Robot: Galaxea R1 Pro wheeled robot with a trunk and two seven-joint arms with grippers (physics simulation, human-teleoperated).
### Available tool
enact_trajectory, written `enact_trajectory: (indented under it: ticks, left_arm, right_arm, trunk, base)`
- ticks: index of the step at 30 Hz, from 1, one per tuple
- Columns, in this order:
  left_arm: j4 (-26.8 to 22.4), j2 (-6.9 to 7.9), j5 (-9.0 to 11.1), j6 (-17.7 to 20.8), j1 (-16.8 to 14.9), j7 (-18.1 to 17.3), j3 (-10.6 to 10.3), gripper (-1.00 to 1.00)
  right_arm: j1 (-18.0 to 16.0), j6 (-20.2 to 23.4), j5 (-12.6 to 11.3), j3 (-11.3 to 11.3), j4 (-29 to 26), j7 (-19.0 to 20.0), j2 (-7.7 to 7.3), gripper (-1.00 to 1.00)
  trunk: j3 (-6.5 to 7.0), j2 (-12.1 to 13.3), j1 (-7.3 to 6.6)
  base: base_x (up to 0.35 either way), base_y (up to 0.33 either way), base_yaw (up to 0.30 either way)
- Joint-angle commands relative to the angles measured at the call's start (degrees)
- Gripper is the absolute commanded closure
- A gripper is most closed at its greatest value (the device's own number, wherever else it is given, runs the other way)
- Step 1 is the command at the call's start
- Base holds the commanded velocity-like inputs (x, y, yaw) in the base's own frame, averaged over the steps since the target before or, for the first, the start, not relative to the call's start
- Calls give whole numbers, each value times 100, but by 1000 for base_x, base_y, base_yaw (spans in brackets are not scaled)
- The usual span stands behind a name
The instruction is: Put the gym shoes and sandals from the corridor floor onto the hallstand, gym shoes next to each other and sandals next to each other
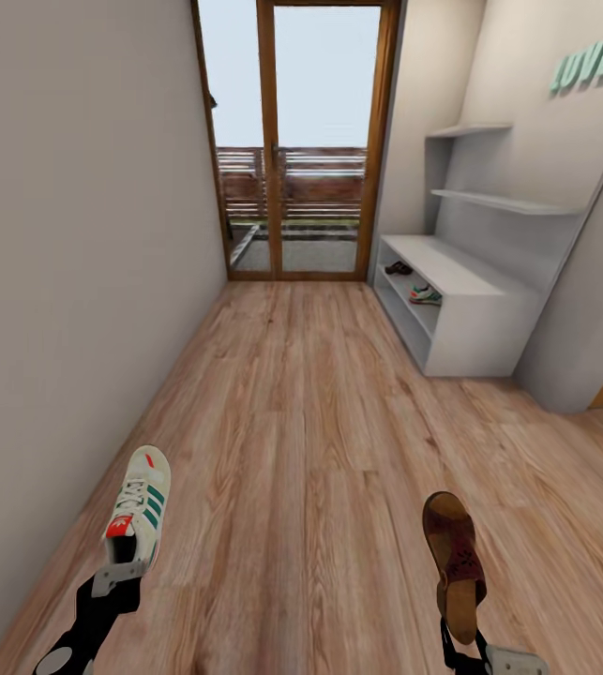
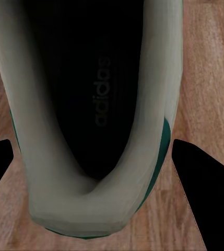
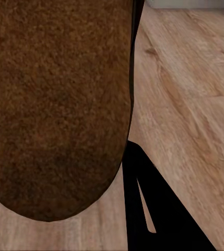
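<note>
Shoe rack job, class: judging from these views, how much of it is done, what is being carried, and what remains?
About half. One dark brown sandal and one white green-striped sneaker already sit in the light grey shoe rack's open shelf under the bench top. The left gripper holds the second white sneaker by its heel; the right gripper holds the second brown sandal. Both remain far from the rack, to be placed beside their partners.

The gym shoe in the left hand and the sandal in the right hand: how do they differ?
The gym shoe is white with green stripes and laces; the sandal is dark reddish-brown. The gym shoe is closed over the foot; the sandal is open with one wide strap. The gym shoe is held by the left hand, the sandal by the right hand. Both point ahead, toward the glass door.
</note>
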Motion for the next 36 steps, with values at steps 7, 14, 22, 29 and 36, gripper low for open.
enact_trajectory:
  ticks: [7,14,22,29,36]
  left_arm:
    - [2,-5,-57,-21,-6,-49,44,100]
    - [-6,2,-57,-21,-6,-49,44,100]
    - [-5,3,-57,-18,-6,-49,44,100]
    - [2,-4,-57,-21,-6,-49,44,100]
    - [2,-6,-57,-23,-6,-49,44,100]
  right_arm:
    - [-3,-17,10,-46,-3,59,5,100]
    - [-5,-20,10,-46,-6,59,5,100]
    - [-4,-20,10,-46,-11,59,5,100]
    - [-4,-20,10,-46,-6,59,5,100]
    - [-5,-20,10,-46,-6,59,5,100]
  trunk:
    - [-5,-2,2]
    - [-5,-2,2]
    - [-5,-2,2]
    - [-5,-2,2]
    - [-5,-2,2]
  base:
    - [339,0,0]
    - [339,0,0]
    - [339,0,0]
    - [339,0,0]
    - [339,0,0]
